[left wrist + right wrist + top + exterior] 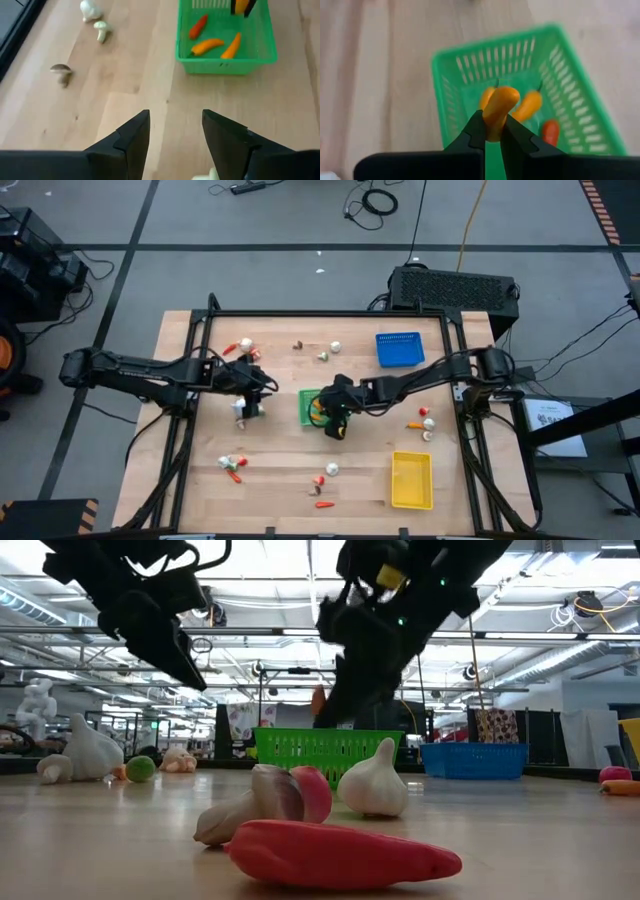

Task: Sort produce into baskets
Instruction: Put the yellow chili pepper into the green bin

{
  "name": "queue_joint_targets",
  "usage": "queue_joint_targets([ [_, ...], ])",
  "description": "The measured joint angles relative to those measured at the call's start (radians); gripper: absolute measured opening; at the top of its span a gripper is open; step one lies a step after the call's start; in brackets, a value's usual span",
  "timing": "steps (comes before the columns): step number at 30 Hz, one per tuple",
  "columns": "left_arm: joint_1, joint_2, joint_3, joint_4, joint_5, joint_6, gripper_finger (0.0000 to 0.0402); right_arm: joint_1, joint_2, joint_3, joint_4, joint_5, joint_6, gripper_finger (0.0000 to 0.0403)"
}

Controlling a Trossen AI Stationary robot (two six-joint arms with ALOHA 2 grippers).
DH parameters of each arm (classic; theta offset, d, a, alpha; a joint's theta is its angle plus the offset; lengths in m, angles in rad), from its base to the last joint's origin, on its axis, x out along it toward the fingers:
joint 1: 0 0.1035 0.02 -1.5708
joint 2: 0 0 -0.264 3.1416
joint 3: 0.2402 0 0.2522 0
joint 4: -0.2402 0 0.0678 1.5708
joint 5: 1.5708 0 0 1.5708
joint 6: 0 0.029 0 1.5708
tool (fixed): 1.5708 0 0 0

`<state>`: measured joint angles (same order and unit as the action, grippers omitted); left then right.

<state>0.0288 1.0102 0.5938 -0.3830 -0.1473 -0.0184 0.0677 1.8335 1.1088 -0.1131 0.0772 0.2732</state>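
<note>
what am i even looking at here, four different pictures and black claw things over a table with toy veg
It is one moment seen by four cameras. The machine is a robot with two dark arms at a wooden table, each ending in a two-finger gripper.

One picture looks straight down on the whole table. One sits at table height, so the red pepper and garlic look huge. The other two ride on the arms' wrists, looking past their own fingers.

On the table lie small toy vegetables and three baskets: blue basket, green basket, yellow basket.

The right gripper is shut on an orange pepper above the green basket, which already holds three orange and red pieces. The left gripper is open and empty, over bare wood.
</note>
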Motion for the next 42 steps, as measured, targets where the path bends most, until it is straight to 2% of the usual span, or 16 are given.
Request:
queue_joint_targets([
  [9,-0.005,-0.006,0.000,-0.008,0.001,-0.003,0.0190,-0.004,0.038,0.000,0.005,0.002,0.015,0.0032],
  [14,-0.025,-0.014,0.000,0.026,0.017,-0.006,0.0190,-0.014,0.037,0.000,0.001,0.001,0.015,0.0074],
  [19,-0.043,-0.013,-0.047,0.206,0.018,-0.010,0.0190,-0.039,0.037,0.003,-0.038,0.001,0.036,0.0124],
  [25,-0.043,-0.023,-0.062,0.364,0.015,0.103,0.0190,-0.049,0.029,0.115,-0.287,-0.004,0.035,0.0161],
  [32,-0.042,-0.029,-0.061,0.533,0.016,0.208,0.0190,-0.023,0.025,0.297,-0.686,-0.016,0.044,0.0171],
  [37,-0.042,-0.028,-0.061,0.487,0.092,0.209,0.0190,0.017,0.003,0.290,-0.892,-0.106,0.124,0.0171],
  [42,-0.042,-0.027,-0.062,0.469,0.095,0.209,0.0190,0.064,-0.050,0.177,-0.978,-0.110,0.268,0.0171],
])
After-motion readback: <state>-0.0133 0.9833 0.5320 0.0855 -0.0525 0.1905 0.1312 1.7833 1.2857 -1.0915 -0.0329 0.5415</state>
